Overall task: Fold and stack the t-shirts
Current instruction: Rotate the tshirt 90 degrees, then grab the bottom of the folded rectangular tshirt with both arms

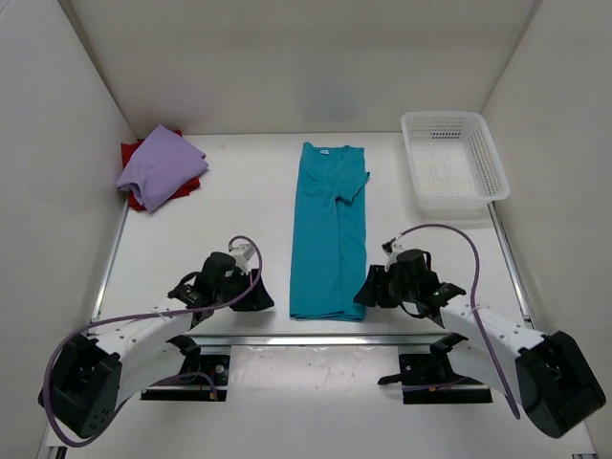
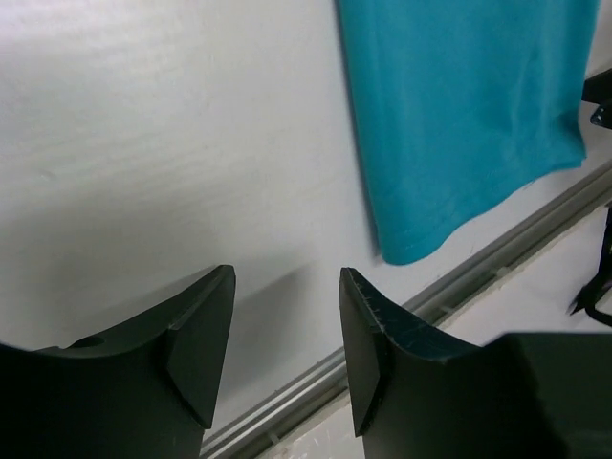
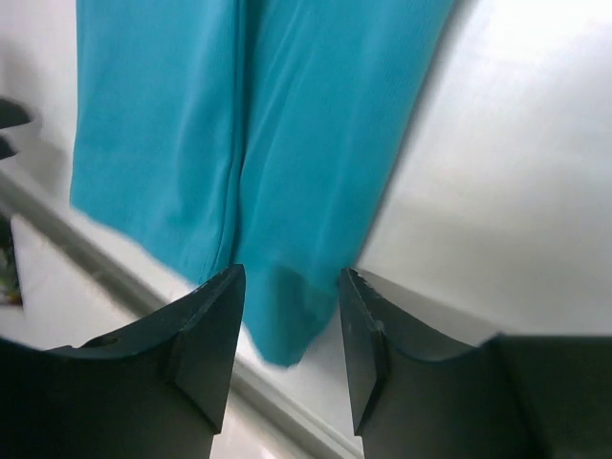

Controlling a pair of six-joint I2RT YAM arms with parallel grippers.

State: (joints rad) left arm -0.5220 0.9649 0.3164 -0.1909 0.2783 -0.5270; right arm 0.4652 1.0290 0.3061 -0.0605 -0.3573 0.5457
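The teal t-shirt [image 1: 330, 229] lies flat in the middle of the table, folded lengthwise into a long narrow strip with its neck at the far end. My left gripper [image 1: 260, 300] stands open just left of the strip's near corner, nothing between its fingers. In the left wrist view the gripper [image 2: 287, 277] hovers over bare table, with the teal shirt [image 2: 459, 115] to its upper right. My right gripper [image 1: 365, 291] is open at the strip's near right corner. In the right wrist view that corner of the teal shirt [image 3: 287, 316] shows between the spread jaws of the gripper [image 3: 290, 277]. A folded lavender t-shirt [image 1: 160, 167] rests on the red t-shirt [image 1: 132, 151] at the far left.
A white mesh basket [image 1: 452, 153] stands at the far right. A metal rail [image 1: 306, 339] runs along the table's near edge just in front of the shirt's hem. White walls close in the left, right and far sides.
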